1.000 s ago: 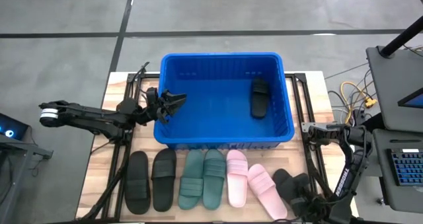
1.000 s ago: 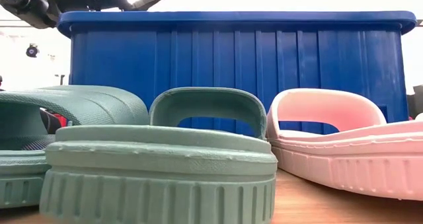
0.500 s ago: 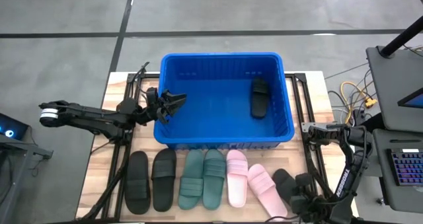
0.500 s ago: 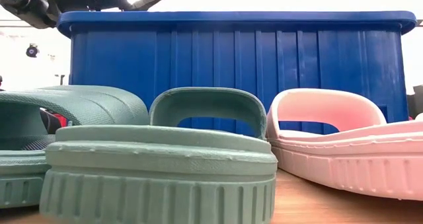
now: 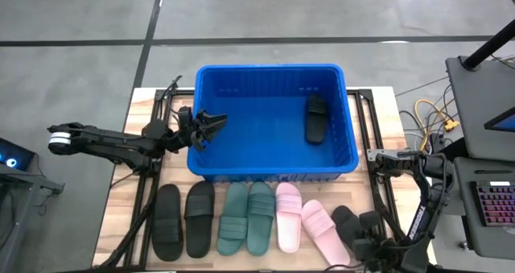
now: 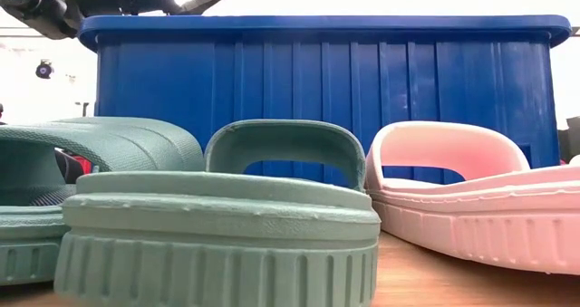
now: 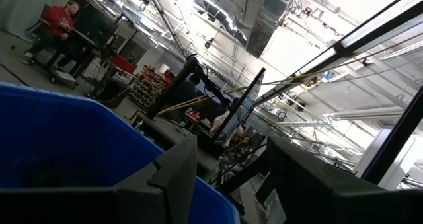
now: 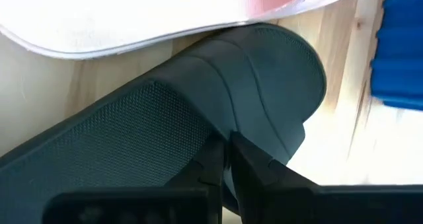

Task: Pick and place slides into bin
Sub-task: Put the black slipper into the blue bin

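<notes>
The right gripper is low at the near right corner of the table, over the last black slide, which lies just beside the outer pink slide. A second ago its fingers were still spread over that slide; now they are pressed together, and in the right wrist view the two fingertips meet on the edge of the black slide's strap, with nothing between them. The slide itself has not left the table.

The left gripper stays where it was, held over the left rim of the blue bin with its fingers spread and nothing between them.

Nothing else has moved. One black slide lies inside the bin, near its right wall. In front of the bin the row is the same: a black pair, then the dark green pair, then the inner pink slide touching the outer one. In the low view, a green slide and a pink slide stand before the blue wall.
</notes>
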Robot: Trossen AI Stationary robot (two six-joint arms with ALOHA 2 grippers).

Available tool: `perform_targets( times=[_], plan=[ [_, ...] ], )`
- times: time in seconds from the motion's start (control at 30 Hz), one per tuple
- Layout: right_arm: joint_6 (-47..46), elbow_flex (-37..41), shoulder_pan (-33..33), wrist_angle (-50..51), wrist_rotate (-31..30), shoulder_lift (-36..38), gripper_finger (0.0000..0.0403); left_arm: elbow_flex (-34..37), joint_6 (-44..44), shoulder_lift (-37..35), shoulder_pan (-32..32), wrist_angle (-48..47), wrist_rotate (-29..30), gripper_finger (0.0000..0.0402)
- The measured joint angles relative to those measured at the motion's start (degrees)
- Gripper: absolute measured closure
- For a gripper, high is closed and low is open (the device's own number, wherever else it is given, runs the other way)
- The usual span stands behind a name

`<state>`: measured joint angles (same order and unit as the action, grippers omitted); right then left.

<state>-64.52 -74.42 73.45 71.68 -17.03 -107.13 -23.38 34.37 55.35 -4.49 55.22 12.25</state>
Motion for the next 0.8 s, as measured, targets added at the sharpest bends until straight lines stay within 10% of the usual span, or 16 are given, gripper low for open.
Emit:
perform_targets(
  times=[0.8],
  plan=[
    [-8.36,-10.77,0.02,15.88,-1.65,1.31,0.0394,-0.02,-0.04,0.0,0.01,0.02,0.02,0.0233]
  ],
)
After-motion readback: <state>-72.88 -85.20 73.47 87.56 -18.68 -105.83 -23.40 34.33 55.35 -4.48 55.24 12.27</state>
